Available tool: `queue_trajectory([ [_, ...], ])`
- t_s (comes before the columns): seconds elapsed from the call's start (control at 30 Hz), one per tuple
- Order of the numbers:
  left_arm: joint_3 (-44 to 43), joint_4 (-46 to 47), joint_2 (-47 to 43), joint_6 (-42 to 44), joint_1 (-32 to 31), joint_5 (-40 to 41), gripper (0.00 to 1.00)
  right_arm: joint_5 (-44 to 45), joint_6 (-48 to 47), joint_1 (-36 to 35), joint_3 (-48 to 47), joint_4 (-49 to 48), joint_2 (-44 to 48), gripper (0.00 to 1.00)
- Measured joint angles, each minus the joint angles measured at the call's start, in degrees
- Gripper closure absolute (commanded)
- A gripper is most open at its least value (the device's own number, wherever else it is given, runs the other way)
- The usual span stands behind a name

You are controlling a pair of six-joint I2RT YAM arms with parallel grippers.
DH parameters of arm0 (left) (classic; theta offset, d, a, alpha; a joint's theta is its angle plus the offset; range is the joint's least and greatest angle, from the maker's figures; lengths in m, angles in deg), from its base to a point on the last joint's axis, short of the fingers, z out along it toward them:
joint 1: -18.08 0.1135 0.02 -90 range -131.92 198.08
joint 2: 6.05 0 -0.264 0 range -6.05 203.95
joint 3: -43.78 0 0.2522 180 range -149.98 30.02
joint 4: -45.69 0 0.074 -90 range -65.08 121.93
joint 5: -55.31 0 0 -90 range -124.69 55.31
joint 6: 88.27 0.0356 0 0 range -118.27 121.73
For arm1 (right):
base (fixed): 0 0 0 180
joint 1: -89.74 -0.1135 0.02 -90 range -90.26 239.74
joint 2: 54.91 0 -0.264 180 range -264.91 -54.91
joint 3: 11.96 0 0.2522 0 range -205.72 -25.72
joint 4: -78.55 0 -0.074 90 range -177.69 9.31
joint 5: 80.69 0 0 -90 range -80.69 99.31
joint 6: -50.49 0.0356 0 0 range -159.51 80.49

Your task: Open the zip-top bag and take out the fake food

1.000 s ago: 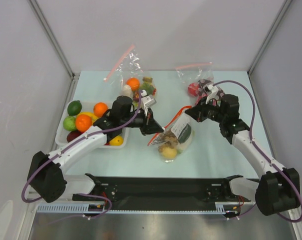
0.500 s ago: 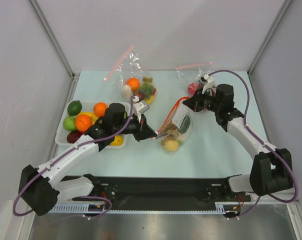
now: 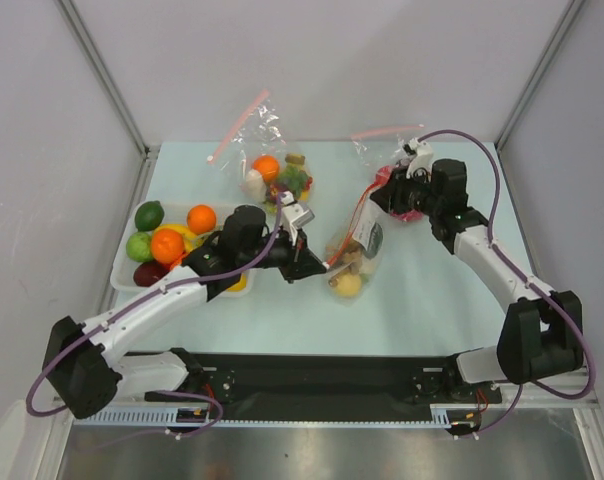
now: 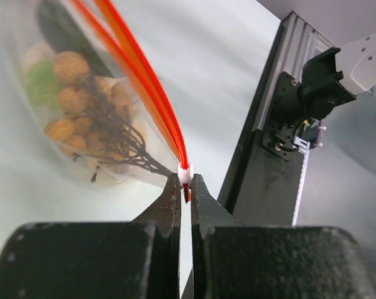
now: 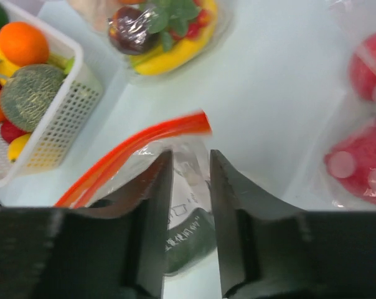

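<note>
**Left pincer on the slider, right pincer parted over the bag**

From above: the zip-top bag (image 3: pixel 363 243) lies mid-table (image 3: pixel 432 310), stretched on a slant between the two arms. The fake food (image 3: pixel 348 284) is inside it, bunched at the near end, yellow fruit lowest. The left gripper (image 3: pixel 320 266) sits at the bag's lower left corner. The right gripper (image 3: pixel 378 198) is at its far end. A white basket (image 3: pixel 119 262) of toy fruit stands to the left, partly behind the left arm. At the back lie two pink-strip bags, one with an orange toy (image 3: pixel 277 175), the other with red toys (image 3: pixel 387 165) right beside the right gripper.

Left wrist view: the two fingers are pressed together on the white slider (image 4: pixel 185 174), clamped on it at the end of the red-orange rim (image 4: pixel 138 75). Through the clear film shows the brown bumpy cluster (image 4: pixel 82 112), with a pale green piece (image 4: pixel 42 84) behind it. A black rail (image 4: pixel 263 156) runs along the right.

Right wrist view: the fingers (image 5: pixel 157 205) stand apart, with a clear gap between them. In that gap show the bag's film and its white label (image 5: pixel 185 212), and a dark green piece (image 5: pixel 191 249) lower down. The rim's end lies just beyond the tips. Whether the tips touch the plastic, I cannot tell.
</note>
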Motion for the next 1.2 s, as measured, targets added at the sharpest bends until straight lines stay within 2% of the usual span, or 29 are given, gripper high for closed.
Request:
queue_trajectory([
  [0.03,-0.7,0.4,1.2,-0.3,-1.2,0.5,1.0,1.1,-0.2,0.1,-0.3,0.7,0.4,0.52],
  [0.13,-2.3,1.5,4.0,-1.1,-3.9,2.3,1.0,5.4,-0.2,0.2,-1.0,4.1,3.3,0.48],
  [0.33,-4.9,2.9,7.5,-2.7,-5.7,6.2,1.0,12.6,1.4,-1.7,-2.9,11.2,10.7,0.46],
  [0.43,-5.3,3.4,7.8,-3.3,-5.8,7.0,1.0,13.3,2.6,-3.0,-3.3,13.3,12.2,0.46],
  [0.97,-5.5,3.8,7.8,-3.6,-7.3,8.7,1.0,14.1,4.8,-9.2,-4.6,17.4,5.3,0.48],
  [1.1,-5.5,3.8,7.8,-3.6,-7.6,9.2,1.0,15.1,4.7,-9.8,-4.9,17.6,4.7,0.56],
  [1.17,-5.5,3.8,7.8,-3.6,-7.9,9.4,1.0,15.7,4.6,-9.8,-5.2,17.9,4.2,0.68],
  [1.2,-5.5,3.8,7.8,-3.5,-8.0,9.5,1.0,16.0,4.6,-9.9,-5.4,18.1,3.9,0.78],
])
